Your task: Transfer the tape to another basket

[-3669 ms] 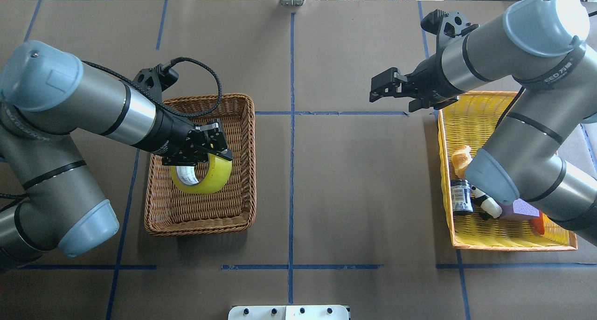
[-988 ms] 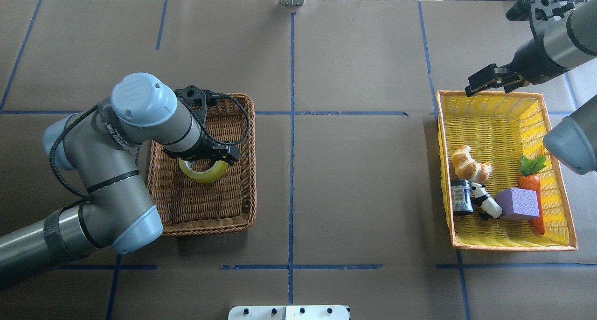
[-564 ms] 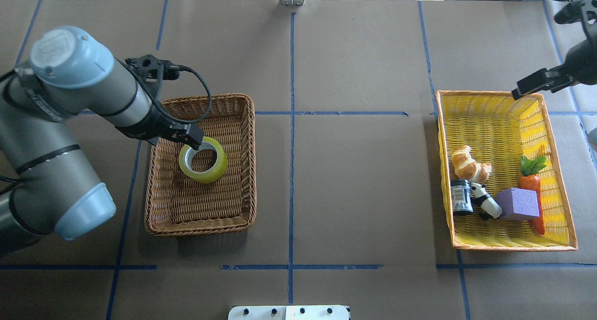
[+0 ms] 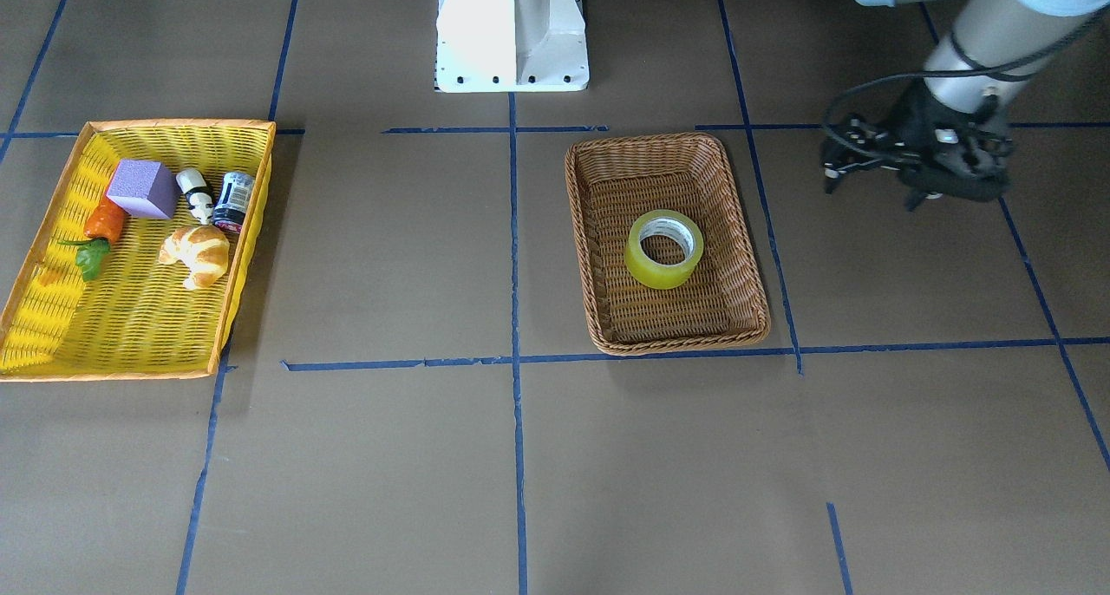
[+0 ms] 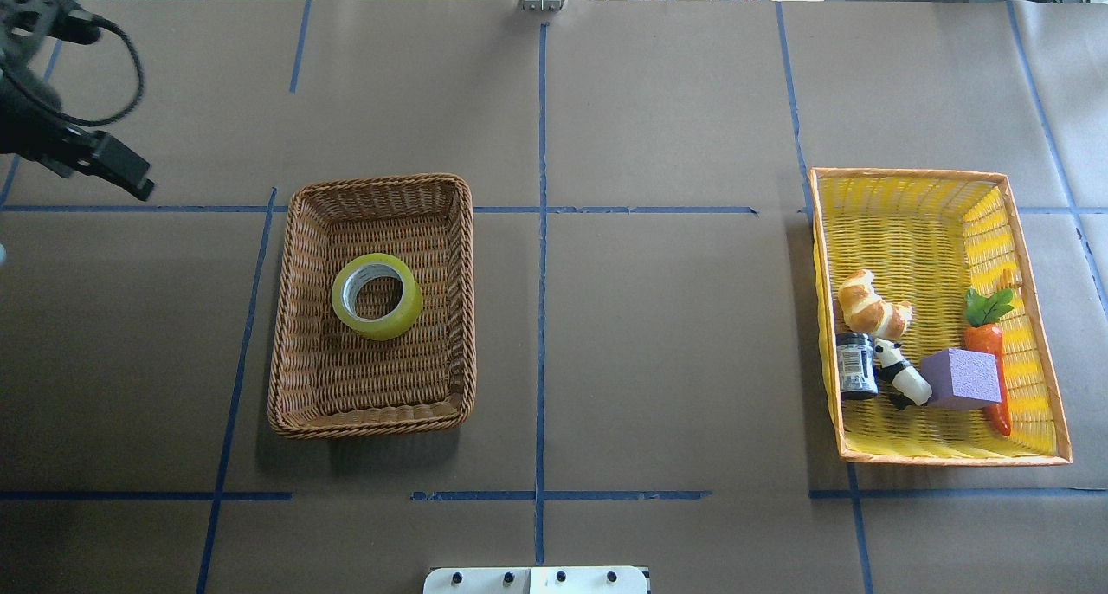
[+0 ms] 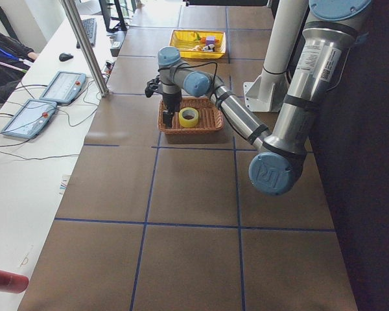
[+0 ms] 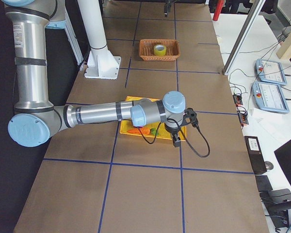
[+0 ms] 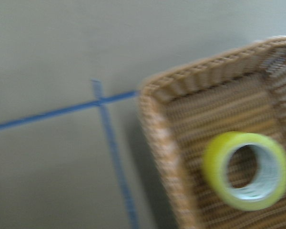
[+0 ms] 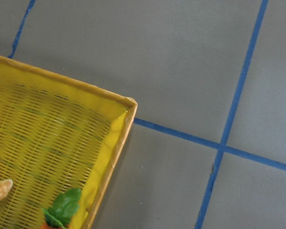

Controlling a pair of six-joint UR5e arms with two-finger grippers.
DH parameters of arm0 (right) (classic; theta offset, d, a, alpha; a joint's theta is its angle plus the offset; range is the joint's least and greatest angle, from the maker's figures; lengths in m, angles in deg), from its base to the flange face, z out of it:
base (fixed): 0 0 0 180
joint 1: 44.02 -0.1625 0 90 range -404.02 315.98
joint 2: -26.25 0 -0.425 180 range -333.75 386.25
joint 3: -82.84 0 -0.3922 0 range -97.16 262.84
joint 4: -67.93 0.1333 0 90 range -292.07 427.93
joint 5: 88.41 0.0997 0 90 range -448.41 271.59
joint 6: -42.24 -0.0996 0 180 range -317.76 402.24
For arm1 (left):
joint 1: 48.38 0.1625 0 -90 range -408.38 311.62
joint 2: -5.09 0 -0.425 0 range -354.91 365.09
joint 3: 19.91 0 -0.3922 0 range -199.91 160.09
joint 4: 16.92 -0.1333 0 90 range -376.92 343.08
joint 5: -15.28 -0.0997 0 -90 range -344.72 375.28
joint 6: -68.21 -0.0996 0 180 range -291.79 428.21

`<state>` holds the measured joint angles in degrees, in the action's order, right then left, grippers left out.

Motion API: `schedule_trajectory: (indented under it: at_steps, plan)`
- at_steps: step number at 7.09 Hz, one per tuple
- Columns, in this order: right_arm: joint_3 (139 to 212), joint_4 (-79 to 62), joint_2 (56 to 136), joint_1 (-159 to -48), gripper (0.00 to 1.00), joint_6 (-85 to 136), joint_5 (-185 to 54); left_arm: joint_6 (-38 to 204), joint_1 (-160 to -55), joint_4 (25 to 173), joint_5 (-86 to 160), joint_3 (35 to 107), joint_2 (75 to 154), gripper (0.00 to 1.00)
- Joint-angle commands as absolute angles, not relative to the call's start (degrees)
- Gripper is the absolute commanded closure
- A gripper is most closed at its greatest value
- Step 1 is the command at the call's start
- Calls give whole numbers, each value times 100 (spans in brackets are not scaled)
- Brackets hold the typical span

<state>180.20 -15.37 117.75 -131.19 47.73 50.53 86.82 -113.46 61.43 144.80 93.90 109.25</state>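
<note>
So the tape (image 5: 379, 328) was lying flat, hole up, on the floor of the brown wicker basket (image 5: 372, 382), about in the middle and clear of all four walls. Nothing was holding it.

The left gripper (image 5: 130, 177) was nowhere near it: it hung above bare tabletop (image 5: 675, 334) outside the basket. From that gripper, the tape sat off to its right and closer in to the robot, well apart. Its wrist camera caught the roll and one basket corner, pretty blurry. The jaws were wide apart.

The right gripper (image 7: 176, 141) only showed up in the side view, way across the tabletop from the tape, hanging by a corner of the yellow basket (image 5: 909, 222). I couldn't tell its jaw state.

That yellow basket held a croissant (image 5: 870, 304), a small can (image 5: 857, 364), a panda figure (image 5: 900, 377), a purple block (image 5: 961, 377) and a carrot (image 5: 987, 343), all bunched at one end.
</note>
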Motion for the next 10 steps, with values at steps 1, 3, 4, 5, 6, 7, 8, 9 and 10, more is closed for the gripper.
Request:
schedule_trajectory:
  at_steps: [1,3,4,5,6,7,8,9,10]
  plan:
    - [17987,-1469,12152,-13419,0,5015,5116,7004,-12524,6051,15183,8552,10496,0]
    - [17989,-1478,12275,-13411,0,4980,5063,6245,-13220,6060,15257,7734,10319,0]
    - [17761,-1521,12250,-13411,0,4954,5098,5980,-13492,6086,15230,7391,10318,0]
    - [17533,-1539,12206,-13411,0,4936,5150,5560,-13791,6095,15230,7005,10318,0]
    - [17478,-1565,12145,-13393,0,4936,5195,5373,-13907,6112,15213,6879,10309,0]
    - [17469,-1652,12083,-13411,0,4883,5204,5328,-13978,6130,15213,6756,10187,0]
    - [17469,-1836,11969,-13411,0,4883,5204,5406,-13979,6548,15221,6720,9847,0]
    - [17469,-1846,11968,-13411,0,4883,5204,5389,-13979,6804,15221,6650,9695,0]
    - [17495,-1847,11968,-13411,0,4883,5204,5397,-13979,6807,15221,6666,9633,0]
